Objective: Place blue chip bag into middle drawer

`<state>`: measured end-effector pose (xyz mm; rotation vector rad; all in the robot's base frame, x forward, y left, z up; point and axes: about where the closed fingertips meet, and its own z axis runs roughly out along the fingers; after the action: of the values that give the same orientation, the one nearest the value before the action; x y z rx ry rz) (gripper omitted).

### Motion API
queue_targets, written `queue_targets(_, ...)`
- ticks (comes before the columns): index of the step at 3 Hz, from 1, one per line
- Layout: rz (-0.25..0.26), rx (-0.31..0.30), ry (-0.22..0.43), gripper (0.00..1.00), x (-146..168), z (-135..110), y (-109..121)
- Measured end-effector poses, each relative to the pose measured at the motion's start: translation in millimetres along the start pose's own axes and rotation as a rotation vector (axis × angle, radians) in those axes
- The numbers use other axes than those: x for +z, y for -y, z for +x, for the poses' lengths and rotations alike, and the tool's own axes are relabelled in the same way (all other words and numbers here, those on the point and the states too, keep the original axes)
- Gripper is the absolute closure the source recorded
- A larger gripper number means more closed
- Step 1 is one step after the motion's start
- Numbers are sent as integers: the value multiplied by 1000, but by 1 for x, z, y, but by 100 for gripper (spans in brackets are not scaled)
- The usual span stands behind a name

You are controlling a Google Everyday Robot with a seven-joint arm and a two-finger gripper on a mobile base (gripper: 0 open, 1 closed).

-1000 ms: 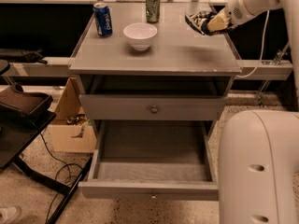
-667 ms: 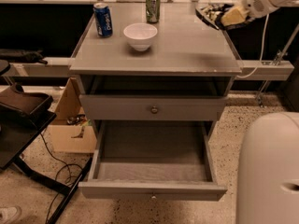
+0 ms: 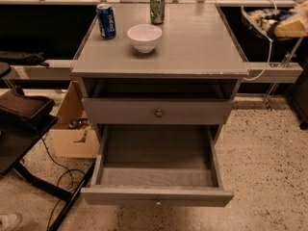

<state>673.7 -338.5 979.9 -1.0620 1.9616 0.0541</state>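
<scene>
The small crumpled dark-blue foil chip bag (image 3: 262, 17) has left the flat grey counter (image 3: 192, 47) and now hangs beyond its right edge, clenched in the pale claw (image 3: 291, 28) at the upper right. The lift looks complete. The wide shallow grey middle drawer (image 3: 159, 153) stands pulled out below, floor bare. The claw likely must round the counter's front right corner to reach it.

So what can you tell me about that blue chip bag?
The blue chip bag is a small crumpled foil packet, dark with white print. It hangs in the air beyond the right edge of the cabinet top, touching only the gripper at the top right, whose jaws are shut on its right end.
</scene>
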Motion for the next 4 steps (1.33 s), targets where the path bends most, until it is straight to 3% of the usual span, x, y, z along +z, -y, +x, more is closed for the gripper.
queue_targets(1, 17, -7, 4, 100, -36, 45, -26)
queue_targets(2, -35, 3, -7, 100, -33, 86, -71)
queue_targets(3, -87, 24, -33, 100, -18, 107, -95)
queue_targets(4, -79, 17, -38, 100, -11, 104, -89)
